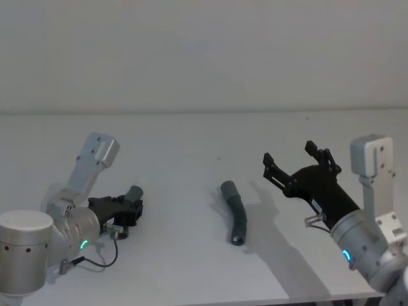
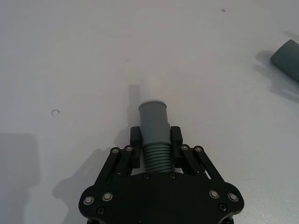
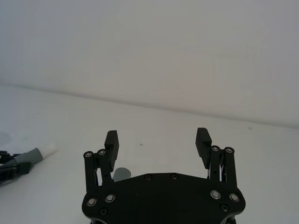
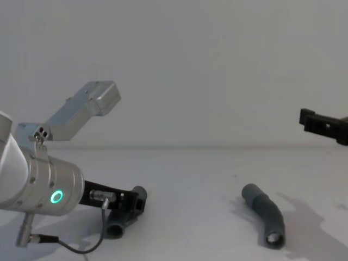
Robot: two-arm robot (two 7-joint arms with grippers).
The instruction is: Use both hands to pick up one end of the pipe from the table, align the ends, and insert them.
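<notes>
White matte table (image 1: 191, 140), both pipe halves on its near part. Left gripper (image 1: 131, 207) sits at 8 o'clock in head view, low by the table. It's clamped on the ribs of the held pipe piece (image 2: 154, 128). The grey cuff and white tip (image 2: 150, 88) stick out past the fingers, clear for mating. Right gripper (image 1: 290, 154) is at 4 o'clock, raised off the table, jaws spread wide, holding nothing. Free pipe piece (image 1: 236, 211) lies flat around 5 o'clock just off centre, between the grippers and apart from both. Its axis runs roughly 12-to-6 with a slight bend.

Step in hand, as I read it: right-side pick.
- Come down over the ribbed middle (image 4: 267, 213), fingers straddling across the axis, not along it.
- Grip ribs only and leave the mating cuff fully exposed.
- Near open end (image 4: 273, 239) looks like the socket, can't confirm.
- Bent hose may roll if one pad touches first, so centre before closing.
</notes>
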